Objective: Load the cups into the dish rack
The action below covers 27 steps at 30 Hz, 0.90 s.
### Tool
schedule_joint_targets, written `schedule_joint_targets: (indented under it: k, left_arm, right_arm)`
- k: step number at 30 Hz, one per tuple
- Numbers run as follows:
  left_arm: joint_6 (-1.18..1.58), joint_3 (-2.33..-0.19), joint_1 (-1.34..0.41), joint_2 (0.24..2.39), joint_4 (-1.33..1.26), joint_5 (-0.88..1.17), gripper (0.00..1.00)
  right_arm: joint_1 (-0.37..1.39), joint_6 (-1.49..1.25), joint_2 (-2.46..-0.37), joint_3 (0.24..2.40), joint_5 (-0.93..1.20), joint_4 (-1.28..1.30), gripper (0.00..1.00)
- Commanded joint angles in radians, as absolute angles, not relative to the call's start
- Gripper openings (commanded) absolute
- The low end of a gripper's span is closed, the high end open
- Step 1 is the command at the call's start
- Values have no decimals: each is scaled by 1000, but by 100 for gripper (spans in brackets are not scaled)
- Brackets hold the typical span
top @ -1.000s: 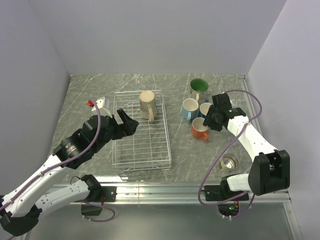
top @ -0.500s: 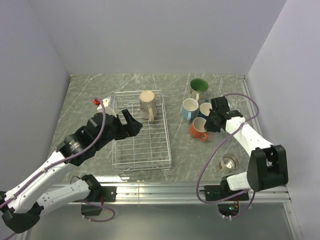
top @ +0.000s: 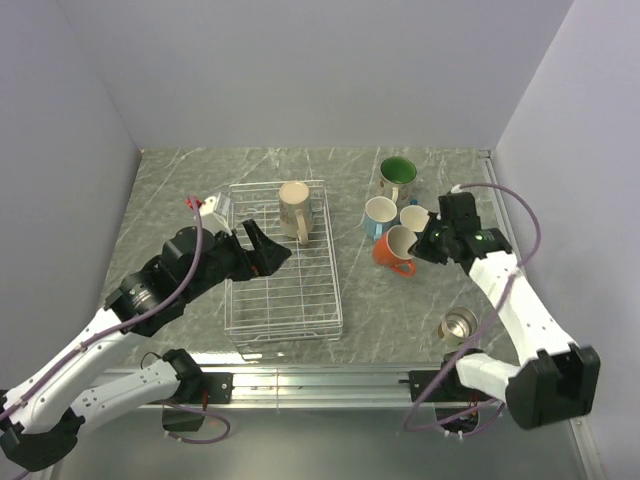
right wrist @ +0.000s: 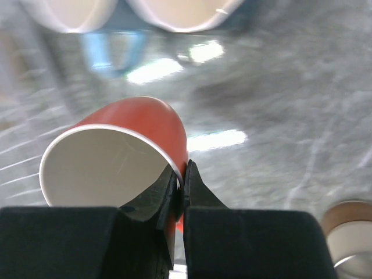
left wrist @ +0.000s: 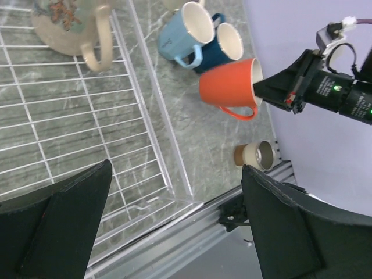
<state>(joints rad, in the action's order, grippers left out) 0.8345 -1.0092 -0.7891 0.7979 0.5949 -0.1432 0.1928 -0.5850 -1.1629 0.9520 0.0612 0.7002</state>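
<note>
Right gripper [top: 427, 243] is pinching the rim of the orange mug [top: 390, 250]. The right wrist view [right wrist: 181, 174] shows one finger inside the mouth and one outside, pressed tight on the wall. The mug [right wrist: 116, 154] is tilted with its mouth toward the gripper and sits right of the dish rack [top: 283, 262], not in it. Can't tell if its base touches the table.

Left gripper [top: 262, 246] hangs over the rack's left-middle with its fingers spread wide and nothing between them. From the left wrist [left wrist: 174, 168], rack wire [left wrist: 75, 110] shows through the gap.

Beige mug [top: 294, 210] stands upright in the rack's far end. The other mugs are on the table right of the rack:
- light blue mug [top: 380, 213] and dark blue mug [top: 413, 217] touch each other, just behind the orange one
- green-lined mug [top: 396, 175] is farther back
- metal cup [top: 458, 325] stands upright near the front right, well apart from the rest

The table [top: 180, 180] is grey stone-pattern with pale veins, glossy, and shows light glare in the right wrist view. Plain pale walls [top: 300, 70] close in the left, back and right sides. An aluminium rail [top: 320, 378] runs along the near edge. A purple cable [top: 530, 215] loops off the right arm.
</note>
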Motion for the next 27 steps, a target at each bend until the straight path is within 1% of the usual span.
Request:
schedule_joint_targets:
  k: [1, 3, 5, 6, 7, 9, 10, 15, 18, 22, 27]
  left_arm:
    - [844, -1048, -790, 766, 531, -98, 98]
    - [836, -1051, -790, 761, 488, -49, 98]
    - [818, -1042, -790, 753, 428, 12, 97]
    - [810, -1035, -790, 749, 361, 87, 95]
    - [799, -1026, -790, 747, 324, 124, 95]
    - [792, -1025, -790, 750, 266, 175, 95]
    - [785, -1029, -790, 762, 256, 187, 95]
    - [772, -1048, -792, 817, 167, 279, 95]
    - [790, -1040, -792, 839, 104, 304, 94]
    - [787, -1052, -795, 877, 60, 295, 93]
    - [755, -1084, -795, 893, 51, 258, 93]
  right_arm:
    - [193, -687, -1057, 1061, 182, 677, 0]
    - [193, -727, -985, 1062, 271, 634, 0]
    - [193, -828, -919, 1039, 362, 517, 0]
    - [193, -872, -904, 1031, 443, 473, 0]
    - [193, -975, -891, 1008, 486, 369, 0]
    - [202, -1137, -873, 982, 581, 261, 0]
    - [209, -1181, -870, 968, 595, 179, 0]
    - [258, -1301, -887, 1018, 632, 112, 0]
    - [287, -1412, -888, 993, 649, 5, 0]
    - [363, -1580, -881, 898, 631, -205, 0]
    - [462, -1673, -893, 877, 584, -291, 0]
